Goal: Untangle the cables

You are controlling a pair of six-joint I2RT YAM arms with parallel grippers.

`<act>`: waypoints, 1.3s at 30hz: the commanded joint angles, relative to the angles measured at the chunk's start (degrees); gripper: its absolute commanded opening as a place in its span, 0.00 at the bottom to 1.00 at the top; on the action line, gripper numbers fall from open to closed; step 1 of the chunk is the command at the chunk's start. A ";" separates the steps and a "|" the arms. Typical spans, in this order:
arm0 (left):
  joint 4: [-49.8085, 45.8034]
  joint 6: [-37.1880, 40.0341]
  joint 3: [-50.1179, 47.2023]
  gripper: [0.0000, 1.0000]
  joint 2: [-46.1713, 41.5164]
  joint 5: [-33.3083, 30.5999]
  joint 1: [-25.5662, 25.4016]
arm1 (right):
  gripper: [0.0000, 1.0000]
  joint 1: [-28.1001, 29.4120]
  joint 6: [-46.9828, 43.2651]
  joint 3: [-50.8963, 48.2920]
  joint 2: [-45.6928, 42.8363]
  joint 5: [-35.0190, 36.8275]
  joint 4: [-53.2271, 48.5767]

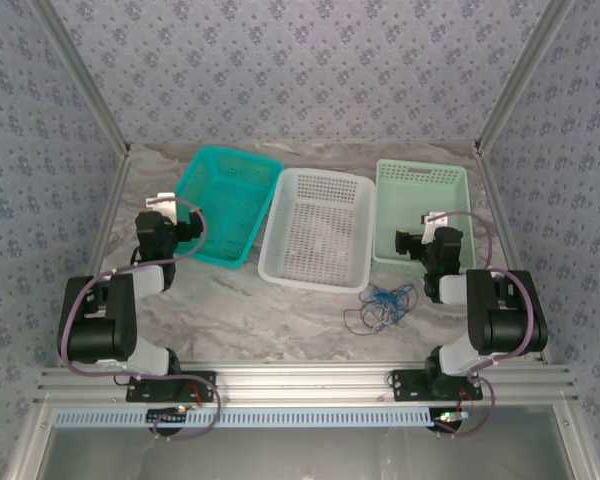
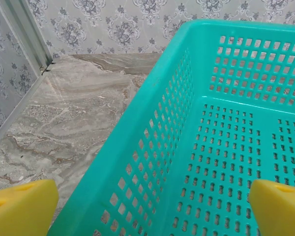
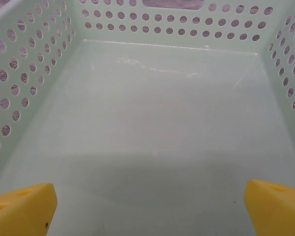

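The cables (image 1: 383,305) lie in one small loose tangle, flat on the table (image 1: 280,320). A bright blue wire (image 1: 388,298) is bunched in tight overlapping loops, and a thin dark wire (image 1: 357,320) loops out on its left. The heap sits nearer the arm bases than the right gripper (image 1: 408,243) jaws, slightly to their left and untouched. It is well apart from the left gripper (image 1: 192,232) jaws, off to their right.

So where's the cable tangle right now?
In the top view, the cables lie on the table right of centre, just in front of the white basket's near right corner.
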 commanded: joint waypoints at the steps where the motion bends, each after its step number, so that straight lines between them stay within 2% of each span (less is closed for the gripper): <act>1: -5.57 -2.22 -0.41 0.99 1.66 1.41 0.36 | 1.00 0.07 0.42 1.16 0.04 0.86 0.89; 24: -6.22 -3.07 0.05 1.00 1.35 0.82 0.59 | 1.00 -1.07 1.33 1.27 -0.43 -1.11 0.72; 25: -10.84 -3.82 2.33 1.00 0.73 -0.86 0.68 | 1.00 -1.24 1.82 2.64 -1.64 -0.02 -2.75; 27: -19.87 -3.49 7.08 0.99 -0.46 0.18 1.29 | 1.00 -2.11 3.46 6.88 -4.22 0.89 -12.72; 30: -23.87 -4.65 9.44 0.99 -3.74 2.28 1.34 | 1.00 -3.01 4.86 11.44 -8.07 0.58 -22.71; 33: -30.39 -10.17 12.63 0.99 -7.49 0.15 0.74 | 1.00 -2.52 7.67 15.92 -12.57 -0.50 -33.52; 35: -36.98 -10.72 15.59 0.99 -9.36 0.14 -0.81 | 0.97 -1.68 9.49 19.54 -15.19 -0.43 -41.87; 39: -38.98 -9.28 15.24 1.00 -14.93 -0.91 -6.37 | 0.93 1.12 10.19 24.40 -19.70 -1.47 -53.81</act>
